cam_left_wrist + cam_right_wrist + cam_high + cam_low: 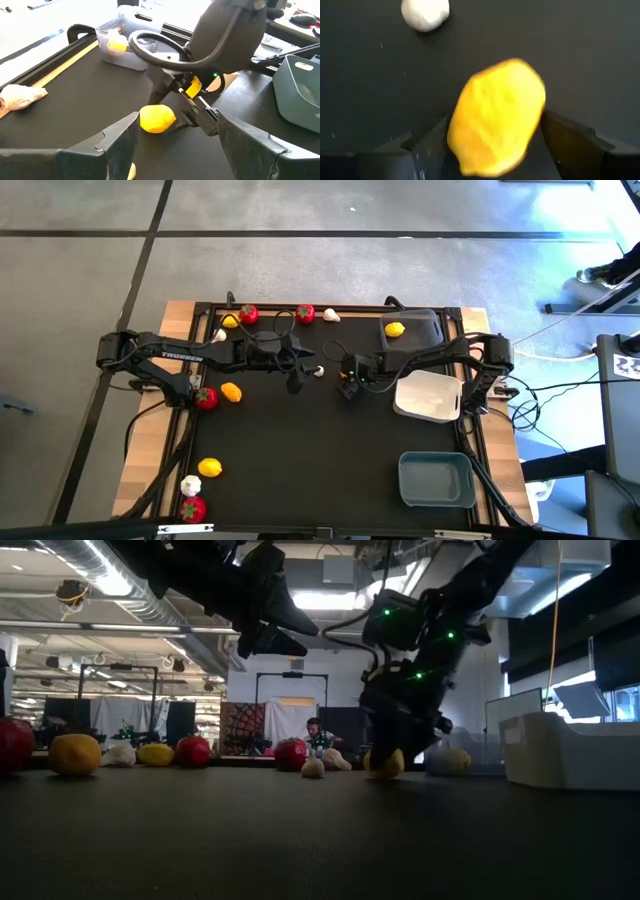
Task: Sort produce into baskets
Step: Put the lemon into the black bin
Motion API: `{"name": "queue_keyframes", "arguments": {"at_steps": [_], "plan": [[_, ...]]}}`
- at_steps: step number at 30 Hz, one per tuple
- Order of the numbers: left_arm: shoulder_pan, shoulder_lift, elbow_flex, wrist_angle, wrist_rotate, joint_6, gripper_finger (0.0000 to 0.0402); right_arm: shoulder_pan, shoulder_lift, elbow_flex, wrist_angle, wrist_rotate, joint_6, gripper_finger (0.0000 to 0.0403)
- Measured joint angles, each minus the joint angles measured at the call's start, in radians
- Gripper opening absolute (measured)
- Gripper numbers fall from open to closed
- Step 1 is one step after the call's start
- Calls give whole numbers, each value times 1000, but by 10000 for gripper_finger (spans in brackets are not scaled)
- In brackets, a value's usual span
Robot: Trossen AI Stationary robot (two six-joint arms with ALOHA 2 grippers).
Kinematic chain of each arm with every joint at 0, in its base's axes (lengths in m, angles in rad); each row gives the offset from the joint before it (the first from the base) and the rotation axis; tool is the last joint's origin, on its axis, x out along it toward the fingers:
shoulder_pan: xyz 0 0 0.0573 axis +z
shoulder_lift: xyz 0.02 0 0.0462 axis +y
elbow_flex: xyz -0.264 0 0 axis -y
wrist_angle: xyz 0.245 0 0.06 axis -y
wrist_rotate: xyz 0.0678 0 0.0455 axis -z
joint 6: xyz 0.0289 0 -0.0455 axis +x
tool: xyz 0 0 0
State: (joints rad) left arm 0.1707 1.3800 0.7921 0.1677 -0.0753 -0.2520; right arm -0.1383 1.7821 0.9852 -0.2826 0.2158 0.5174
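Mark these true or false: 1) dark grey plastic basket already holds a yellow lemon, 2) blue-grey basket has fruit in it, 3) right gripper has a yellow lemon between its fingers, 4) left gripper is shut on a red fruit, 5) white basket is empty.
1) True: the dark grey plastic basket holds one yellow toy lemon.
2) False: the blue-grey plastic basket is empty.
3) True: the right gripper is down at mid-table with a second yellow lemon between its fingers.
4) False: the left gripper is open, holding nothing.
5) True: the white plastic basket holds nothing.
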Motion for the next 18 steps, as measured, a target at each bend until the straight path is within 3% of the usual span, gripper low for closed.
{"name": "queue_keyframes", "arguments": {"at_steps": [8,18], "plan": [[0,0,0,0,0,-1,260,0,13,1,12,2,-3,290],[0,0,0,0,0,0,260,0,35,1,32,3,-79,171]]}}
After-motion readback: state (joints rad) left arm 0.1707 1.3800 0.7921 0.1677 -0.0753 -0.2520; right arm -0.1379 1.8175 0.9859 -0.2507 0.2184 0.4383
